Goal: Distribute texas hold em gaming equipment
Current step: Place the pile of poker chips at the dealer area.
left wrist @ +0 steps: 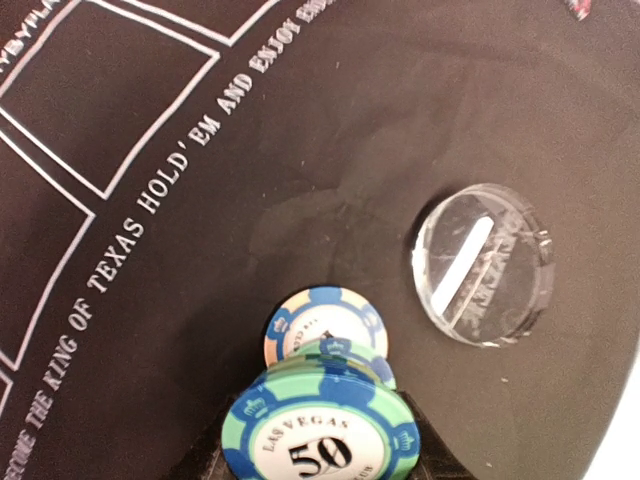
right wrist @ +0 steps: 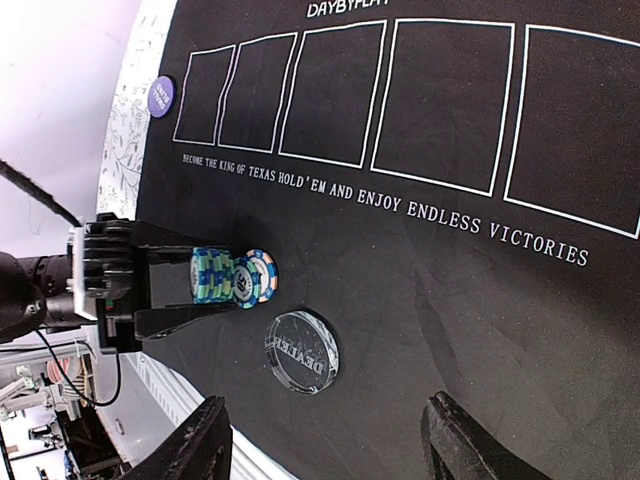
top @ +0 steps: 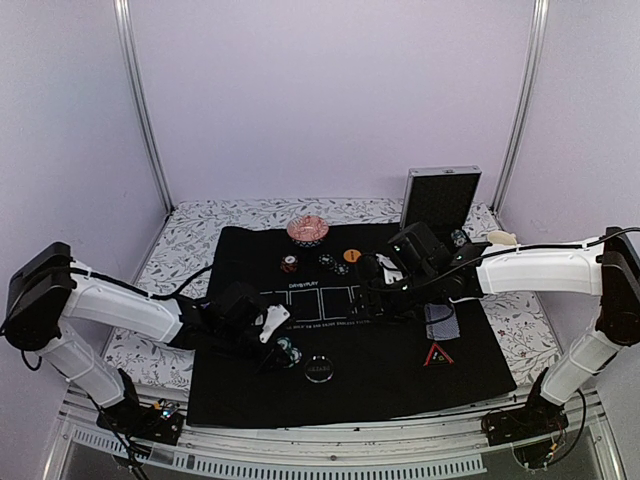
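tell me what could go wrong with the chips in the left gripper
1. The left gripper holds the chips as a stack on edge; the end chip looks tilted away from the rest and might slip out and roll.
2. The clear dealer button lies close by on the mat, so chips set down here might land on it or knock it.

Poker chips [right wrist: 232, 276] are just left of the dealer button [right wrist: 301, 351] on the mat [right wrist: 470, 300], before its rectangles [right wrist: 440, 100].
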Tool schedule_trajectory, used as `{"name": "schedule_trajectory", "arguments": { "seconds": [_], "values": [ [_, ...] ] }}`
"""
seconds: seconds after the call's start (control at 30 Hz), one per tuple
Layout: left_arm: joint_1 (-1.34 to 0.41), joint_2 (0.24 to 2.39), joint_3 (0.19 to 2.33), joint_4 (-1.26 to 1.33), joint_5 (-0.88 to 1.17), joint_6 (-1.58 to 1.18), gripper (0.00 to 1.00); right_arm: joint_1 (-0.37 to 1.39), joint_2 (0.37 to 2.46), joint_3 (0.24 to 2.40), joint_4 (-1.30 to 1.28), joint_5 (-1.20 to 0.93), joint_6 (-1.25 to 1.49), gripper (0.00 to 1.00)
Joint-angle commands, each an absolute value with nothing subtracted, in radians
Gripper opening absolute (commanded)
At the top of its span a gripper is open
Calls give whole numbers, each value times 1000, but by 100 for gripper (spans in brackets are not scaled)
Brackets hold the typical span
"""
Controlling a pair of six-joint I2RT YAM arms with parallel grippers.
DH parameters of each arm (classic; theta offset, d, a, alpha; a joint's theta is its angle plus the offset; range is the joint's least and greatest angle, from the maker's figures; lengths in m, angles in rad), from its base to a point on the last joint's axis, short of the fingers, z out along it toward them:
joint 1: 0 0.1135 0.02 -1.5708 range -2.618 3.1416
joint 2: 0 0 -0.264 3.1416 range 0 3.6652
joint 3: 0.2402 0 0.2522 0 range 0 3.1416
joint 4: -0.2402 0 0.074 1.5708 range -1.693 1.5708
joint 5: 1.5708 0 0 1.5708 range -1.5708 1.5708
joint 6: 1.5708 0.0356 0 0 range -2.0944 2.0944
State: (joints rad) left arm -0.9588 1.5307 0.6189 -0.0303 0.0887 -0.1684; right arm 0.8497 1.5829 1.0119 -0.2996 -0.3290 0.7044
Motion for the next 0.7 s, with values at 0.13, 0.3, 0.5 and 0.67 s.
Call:
{"name": "schedule_trajectory", "arguments": {
  "seconds": [0.13,0.3,0.5,0.67],
  "values": [
    [-953,1450,591,-21,98,-181,9,846,1590,1034,-332,-325,680,67],
    [-955,1498,594,-10,131,-180,10,846,1596,1040,-333,-325,673,67],
    [-958,1540,599,0,131,-181,17,847,1605,1039,-337,-330,672,67],
    [-969,1550,606,-8,122,-184,34,846,1611,1042,-336,-333,670,68]
  ]
}}
